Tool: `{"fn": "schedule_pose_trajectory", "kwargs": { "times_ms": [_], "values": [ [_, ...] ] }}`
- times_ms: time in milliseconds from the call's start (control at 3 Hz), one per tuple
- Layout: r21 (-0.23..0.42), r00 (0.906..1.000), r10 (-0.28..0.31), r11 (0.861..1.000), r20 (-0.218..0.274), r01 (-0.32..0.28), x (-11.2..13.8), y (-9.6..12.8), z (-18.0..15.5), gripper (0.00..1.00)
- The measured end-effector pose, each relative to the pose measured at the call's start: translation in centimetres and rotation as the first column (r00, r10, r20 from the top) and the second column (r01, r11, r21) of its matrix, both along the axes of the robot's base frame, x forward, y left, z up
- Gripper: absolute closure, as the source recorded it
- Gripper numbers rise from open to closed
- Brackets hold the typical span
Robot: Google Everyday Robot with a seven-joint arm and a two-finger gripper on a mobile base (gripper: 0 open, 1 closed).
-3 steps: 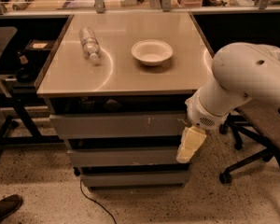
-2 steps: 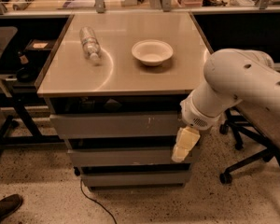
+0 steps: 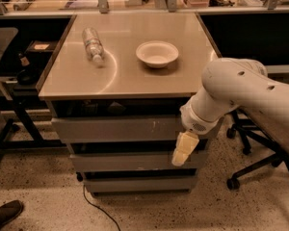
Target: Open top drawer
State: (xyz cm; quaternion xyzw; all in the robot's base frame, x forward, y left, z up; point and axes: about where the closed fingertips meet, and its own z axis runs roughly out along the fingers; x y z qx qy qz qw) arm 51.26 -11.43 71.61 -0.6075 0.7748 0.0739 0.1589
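Note:
The top drawer (image 3: 120, 129) is the widest grey panel under the tabletop, with small white scuffs near its right end. Its front stands slightly forward of the dark gap above it. Two narrower grey drawers (image 3: 130, 161) sit below. My gripper (image 3: 184, 149) hangs from the white arm (image 3: 241, 95) at the cabinet's right front, its cream fingers pointing down in front of the right end of the middle drawer, just below the top drawer.
On the tabletop (image 3: 135, 76) lie a clear plastic bottle (image 3: 93, 44) on its side and a white bowl (image 3: 157, 53). An office chair base (image 3: 253, 165) stands to the right. A cable (image 3: 94, 206) runs on the floor. A shoe (image 3: 5, 214) shows at bottom left.
The arm and gripper have shifted left, further in front of the drawer fronts. The drawers, bottle and bowl have not moved.

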Motion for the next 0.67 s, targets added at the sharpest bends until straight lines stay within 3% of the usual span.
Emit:
{"fn": "schedule_pose_trajectory", "kwargs": {
  "times_ms": [667],
  "values": [
    [0.008, 0.9999, 0.010, 1.000, -0.003, -0.010, 1.39, 0.24, -2.20, 0.00]
  ]
}}
